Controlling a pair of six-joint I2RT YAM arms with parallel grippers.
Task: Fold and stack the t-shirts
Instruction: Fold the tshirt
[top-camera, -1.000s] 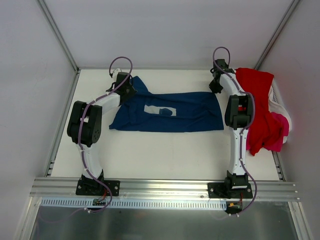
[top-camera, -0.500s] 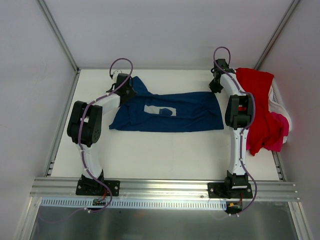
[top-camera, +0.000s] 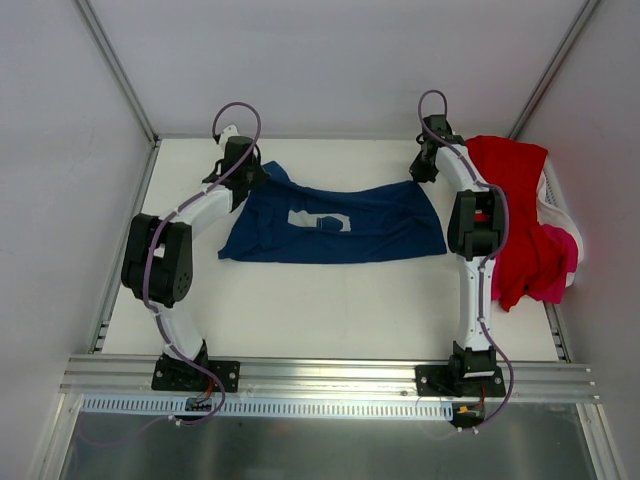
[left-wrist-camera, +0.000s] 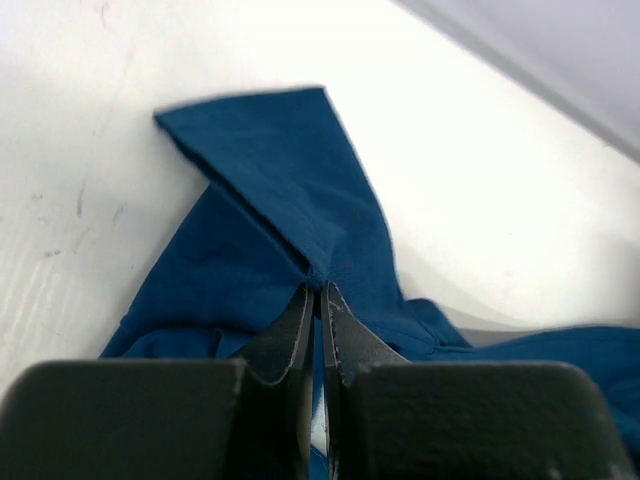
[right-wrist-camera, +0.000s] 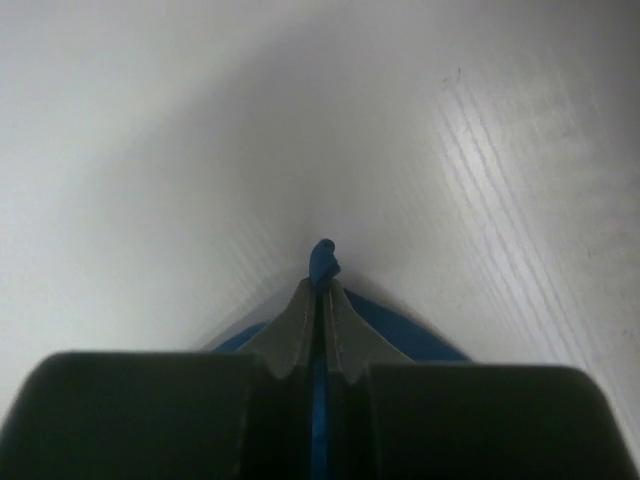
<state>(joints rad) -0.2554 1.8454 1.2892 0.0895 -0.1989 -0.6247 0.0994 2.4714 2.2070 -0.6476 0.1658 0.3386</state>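
Between the left gripper's jaws there's a pinch of the navy tee. They're clamped tight on the fabric by a sleeve, which fans out just ahead of the tips and off to their left. Same deal on the other side: the right gripper is squeezed down on a corner of that tee, with a little nub of blue poking out past the tips and the rest trailing back under the fingers. From the top view the tee is strung between the two sets of jaws, far edge sagging a bit between them, near edge lying on the table, pale print face up and closer to the left jaws. Off to the right of the right jaws, the red tee is draped over the basket, with the pink tee peeking out from under it.
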